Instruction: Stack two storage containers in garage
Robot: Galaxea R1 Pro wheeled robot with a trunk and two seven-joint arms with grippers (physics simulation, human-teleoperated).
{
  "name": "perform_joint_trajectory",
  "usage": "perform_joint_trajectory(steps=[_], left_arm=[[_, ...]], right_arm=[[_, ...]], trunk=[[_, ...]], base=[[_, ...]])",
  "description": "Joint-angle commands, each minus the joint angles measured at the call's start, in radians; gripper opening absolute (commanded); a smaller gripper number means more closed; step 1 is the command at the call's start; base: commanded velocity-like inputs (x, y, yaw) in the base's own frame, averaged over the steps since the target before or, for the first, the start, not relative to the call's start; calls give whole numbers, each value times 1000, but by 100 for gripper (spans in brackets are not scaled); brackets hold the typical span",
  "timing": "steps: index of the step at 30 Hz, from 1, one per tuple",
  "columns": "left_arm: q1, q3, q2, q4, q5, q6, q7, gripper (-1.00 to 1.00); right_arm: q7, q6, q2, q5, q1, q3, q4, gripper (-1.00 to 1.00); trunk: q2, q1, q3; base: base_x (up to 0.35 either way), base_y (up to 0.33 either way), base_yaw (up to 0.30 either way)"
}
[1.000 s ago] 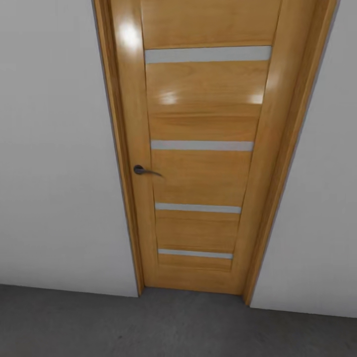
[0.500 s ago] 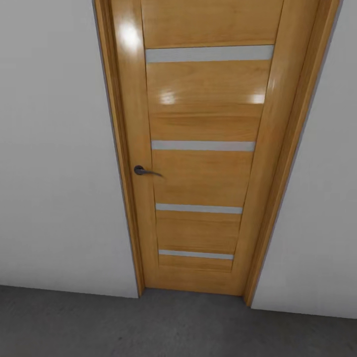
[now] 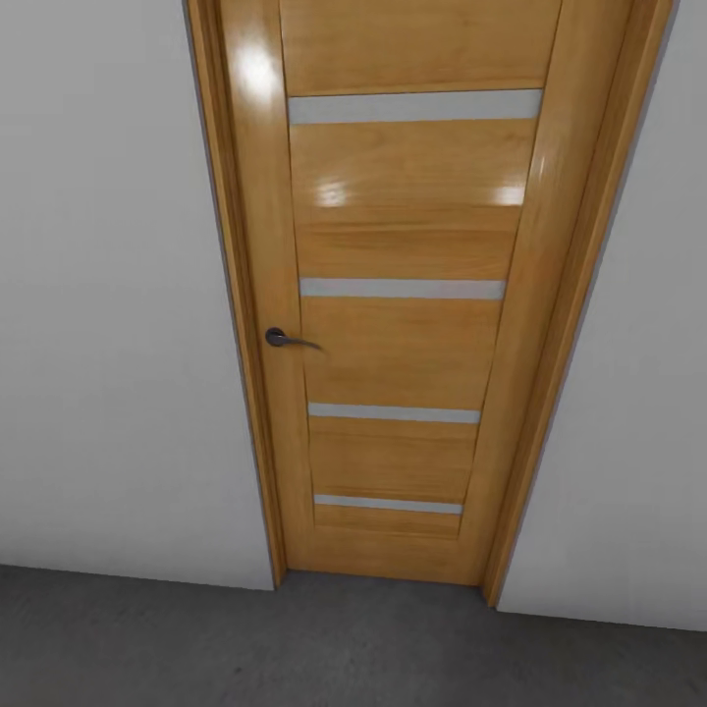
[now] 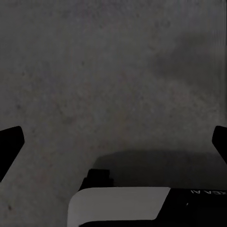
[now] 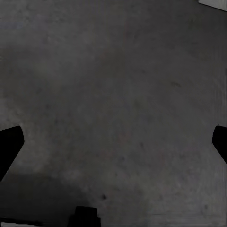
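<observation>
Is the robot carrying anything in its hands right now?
No. Left hand and right hand are both open, with just dark grey speckled concrete floor between their fingers.

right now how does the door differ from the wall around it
The door is glossy orange-brown wood with bright highlights; the wall is plain matte white. The door carries four pale horizontal strips and a dark lever handle; the wall is bare. Both stand upright and meet the dark grey concrete floor.
</observation>
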Motion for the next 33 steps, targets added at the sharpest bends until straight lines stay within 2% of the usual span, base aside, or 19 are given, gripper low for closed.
perform_joint_trajectory(steps=[1,2,4,7,9,13,15,16,18,19,23,25,29,30,31,32,33], left_arm=[[1,2,-2,-2,-1,-3,1,100],[1,1,-4,-2,-3,-26,1,100],[1,1,-4,-2,-4,-38,1,100],[1,2,-3,-2,-5,-48,1,100],[1,3,-2,-1,-5,-51,1,100],[1,6,0,0,-4,-63,1,100],[1,7,1,15,-3,-85,1,100],[1,6,1,21,-3,-92,1,100],[1,3,1,63,-2,-142,1,100],[1,3,1,70,-2,-161,2,100],[1,9,6,80,7,-206,3,100],[1,21,6,82,30,-214,2,100],[1,29,0,61,57,-209,1,100],[1,30,0,11,54,-194,0,100],[1,31,4,-86,41,-103,0,100],[0,31,6,-144,34,-31,1,100],[0,31,5,-174,29,7,2,100]], right_arm=[[0,-3,1,7,-1,1,30,100],[0,-7,2,9,2,1,110,100],[0,-42,0,11,5,1,191,100],[0,-216,-5,4,36,2,285,100],[0,-323,-4,1,98,1,304,100],[0,-447,-3,-1,197,-2,313,100],[0,-553,-1,-10,260,-4,315,100],[0,-583,0,-14,274,-4,316,100],[3,-739,4,-35,340,-5,316,100],[6,-770,7,-38,357,-5,316,100],[12,-812,35,-42,386,-5,317,100],[12,-817,50,-42,390,-6,317,100],[12,-818,58,-41,393,-5,316,100],[12,-817,60,-40,393,-4,315,100],[12,-817,60,-39,393,-4,314,100],[12,-816,60,-39,393,-4,314,100],[12,-816,60,-39,393,-4,314,100]], trunk=[[0,0,-1],[0,0,-1],[0,0,-1],[0,0,-1],[0,0,-1],[0,0,-1],[0,0,-1],[0,0,-1],[0,0,-1],[0,0,-1],[0,0,-1],[0,0,-1],[0,0,-1],[0,0,-1],[0,0,-1],[0,0,-1],[0,0,-1]], base=[[0,0,0],[0,0,0],[0,0,0],[0,0,0],[0,0,0],[0,0,0],[0,0,0],[0,0,0],[0,0,0],[0,0,0],[0,0,0],[0,0,0],[0,0,0],[0,0,0],[0,0,0],[0,0,0],[0,0,0]])
